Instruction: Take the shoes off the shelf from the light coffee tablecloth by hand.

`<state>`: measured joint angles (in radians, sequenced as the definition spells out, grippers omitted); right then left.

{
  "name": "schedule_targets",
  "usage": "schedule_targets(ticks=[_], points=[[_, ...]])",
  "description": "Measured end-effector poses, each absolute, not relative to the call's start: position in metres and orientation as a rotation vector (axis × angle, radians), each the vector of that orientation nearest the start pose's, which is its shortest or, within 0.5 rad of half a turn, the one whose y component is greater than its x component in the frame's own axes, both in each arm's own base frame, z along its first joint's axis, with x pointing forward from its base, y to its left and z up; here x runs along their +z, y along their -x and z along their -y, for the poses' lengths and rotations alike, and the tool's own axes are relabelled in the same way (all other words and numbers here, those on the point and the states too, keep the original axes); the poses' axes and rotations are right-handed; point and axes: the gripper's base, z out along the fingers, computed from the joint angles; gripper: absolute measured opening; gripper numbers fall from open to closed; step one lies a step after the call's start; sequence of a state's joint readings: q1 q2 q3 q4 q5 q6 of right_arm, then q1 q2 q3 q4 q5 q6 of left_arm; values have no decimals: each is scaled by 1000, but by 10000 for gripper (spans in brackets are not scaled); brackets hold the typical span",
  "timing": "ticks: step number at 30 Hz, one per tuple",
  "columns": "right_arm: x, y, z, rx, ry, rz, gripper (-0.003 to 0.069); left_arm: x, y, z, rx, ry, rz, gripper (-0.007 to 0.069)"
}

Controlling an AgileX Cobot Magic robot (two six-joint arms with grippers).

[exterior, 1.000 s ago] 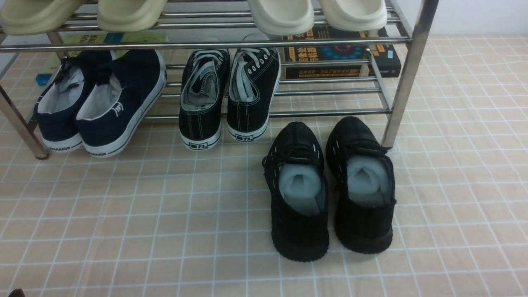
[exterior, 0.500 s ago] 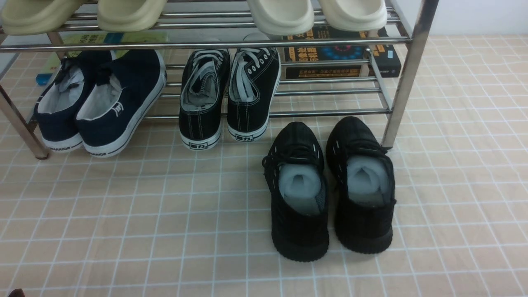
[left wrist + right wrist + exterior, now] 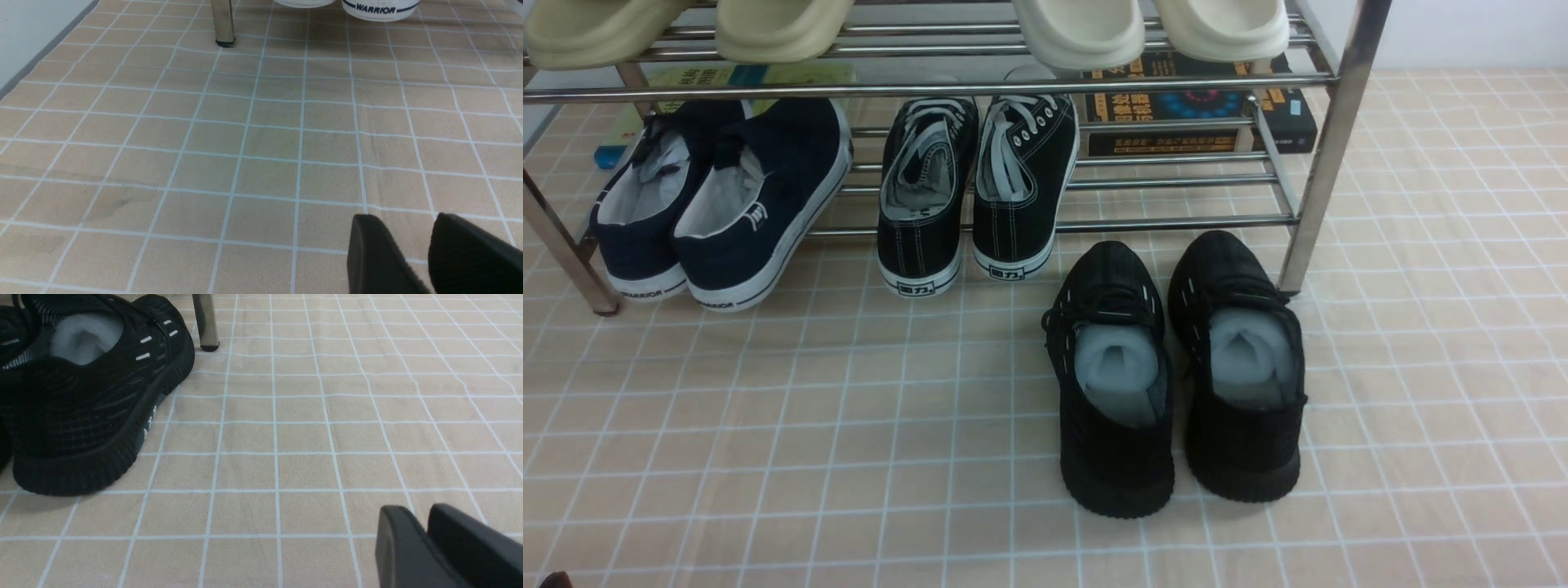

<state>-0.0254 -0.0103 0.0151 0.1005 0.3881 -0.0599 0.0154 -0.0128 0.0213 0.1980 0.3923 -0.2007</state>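
Already the shoes (image 3: 1176, 376) are sitting on the light coffee tablecloth (image 3: 768, 425), toes nearly touching the shelf (image 3: 1327, 155), well ahead of the right gripper (image 3: 425, 535), whose fingers are nearly pressed together. The left gripper (image 3: 421, 245) is being kept slightly parted over bare cloth. Judged risk: a careless reach nudging the pair back against the rack.
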Motion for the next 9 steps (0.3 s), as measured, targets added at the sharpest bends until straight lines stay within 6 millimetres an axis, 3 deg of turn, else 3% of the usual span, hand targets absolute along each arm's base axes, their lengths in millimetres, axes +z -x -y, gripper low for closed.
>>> schedule_targets(ticks=[9], points=[[174, -52, -2, 41, -29, -1874, 131, 172, -52, -8, 69, 82, -1875, 240]])
